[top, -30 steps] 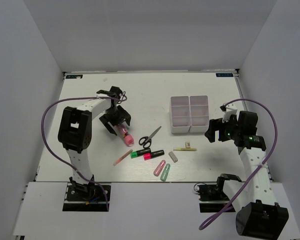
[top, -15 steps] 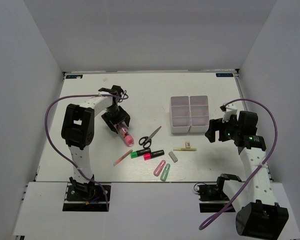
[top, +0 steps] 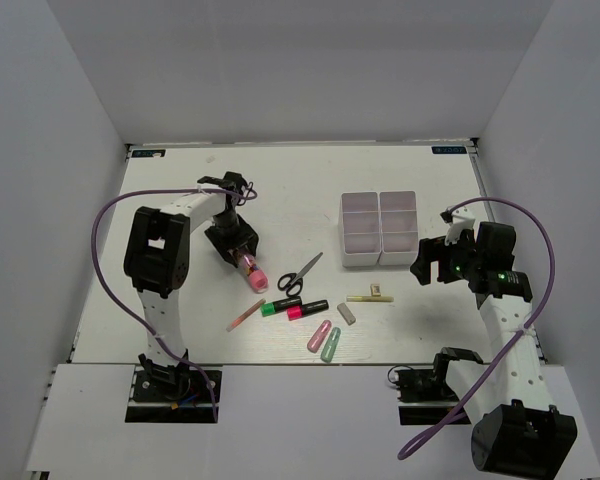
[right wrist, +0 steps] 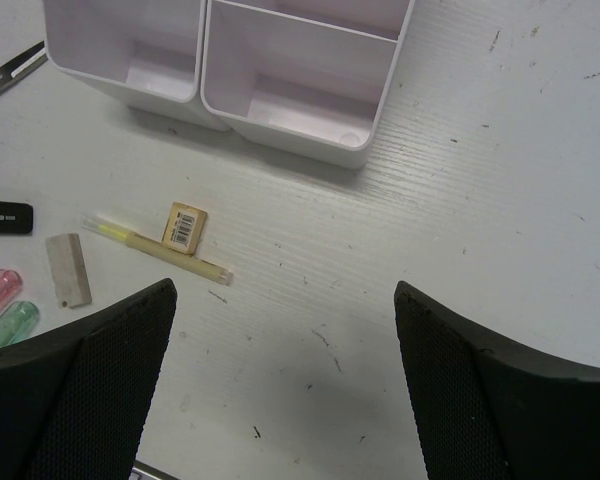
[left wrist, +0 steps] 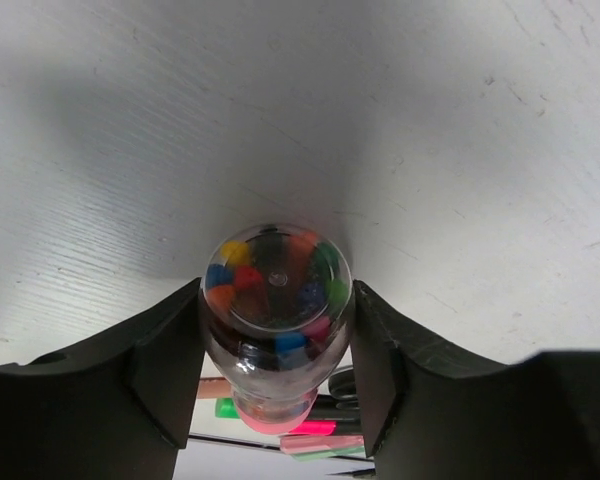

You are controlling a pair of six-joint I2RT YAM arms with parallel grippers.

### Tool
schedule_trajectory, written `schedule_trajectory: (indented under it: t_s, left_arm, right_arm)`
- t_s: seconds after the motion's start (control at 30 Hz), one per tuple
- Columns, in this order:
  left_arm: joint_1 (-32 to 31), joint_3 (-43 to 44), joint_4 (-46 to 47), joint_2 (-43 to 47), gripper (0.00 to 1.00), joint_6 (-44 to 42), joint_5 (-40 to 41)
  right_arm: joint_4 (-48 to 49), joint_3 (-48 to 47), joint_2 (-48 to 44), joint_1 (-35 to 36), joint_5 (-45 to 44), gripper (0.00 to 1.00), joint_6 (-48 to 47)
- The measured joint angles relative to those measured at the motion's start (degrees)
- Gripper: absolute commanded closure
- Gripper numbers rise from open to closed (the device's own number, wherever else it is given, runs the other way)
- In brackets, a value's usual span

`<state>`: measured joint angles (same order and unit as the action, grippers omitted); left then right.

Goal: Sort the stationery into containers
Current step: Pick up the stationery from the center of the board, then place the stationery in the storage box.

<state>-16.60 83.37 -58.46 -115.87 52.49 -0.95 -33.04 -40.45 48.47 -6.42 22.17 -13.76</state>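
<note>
1. Since a second ago, your left arm is showing a small swing inward. Its left claw (top: 237, 243) is sitting lower over the pink-capped clear tube (top: 251, 269). The tube, the right arm and the loose pieces are staying where they were.
2. In the left wrist view, the left claw (left wrist: 276, 300) is pressing both fingers (left wrist: 165, 375) against the tube's sides, so it is gripping the tube. The tube is holding coloured bits. I cannot tell whether it is clearing the surface (top: 180, 200) yet.
3. I am judging the step in hand as the pick-up of this tube, left of the scissors (top: 298, 275).
4. Your next move is calling for a lift, then a carry to the right to the trays (top: 360, 258), which are standing well apart from the tube.
5. Your right claw (top: 430, 262) is hanging spread wide and holding nothing, just beside the trays' right end.
6. In the right wrist view, the trays (right wrist: 280, 130) are showing only bare compartments. The yellow stick (right wrist: 160, 248) and grey eraser (right wrist: 69, 270) are lying outside them.
</note>
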Motion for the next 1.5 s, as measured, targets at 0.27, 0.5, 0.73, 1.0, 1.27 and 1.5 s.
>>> schedule_trajectory:
  t_s: [0.27, 0.5, 0.73, 1.0, 1.27, 1.5]
  left_arm:
    - [-0.02, 0.0, 0.0, -0.15, 0.62, -0.39, -0.52]
    - [-0.2, 1.4, -0.66, -0.55, 1.0, -2.32, -1.51]
    - [-2.49, 10.91, -1.75, -0.33, 1.0, -8.66, -0.7]
    - [-9.09, 21.64, -2.49, 1.64, 1.0, -18.51, 0.22]
    - [-19.45, 25.7, 4.09, 3.3, 1.0, -27.23, 1.55]
    - [-27.71, 24.63, 19.56, 5.95, 1.0, -33.92, 2.25]
  right_arm:
    - [0.0, 0.0, 0.0, -0.37, 0.02, 0.09, 0.02]
    - [0.0, 0.0, -0.22, -0.76, 0.04, 0.09, 0.02]
    - [0.0, 0.0, -0.28, -1.07, 0.15, 0.09, 0.02]
    - [0.0, 0.0, -0.28, -1.09, 0.39, 0.09, 0.04]
    - [0.04, 0.0, -0.26, -1.11, 0.5, 0.17, 0.02]
    - [0.11, 0.02, -0.26, -1.14, 1.6, 1.0, -0.15]
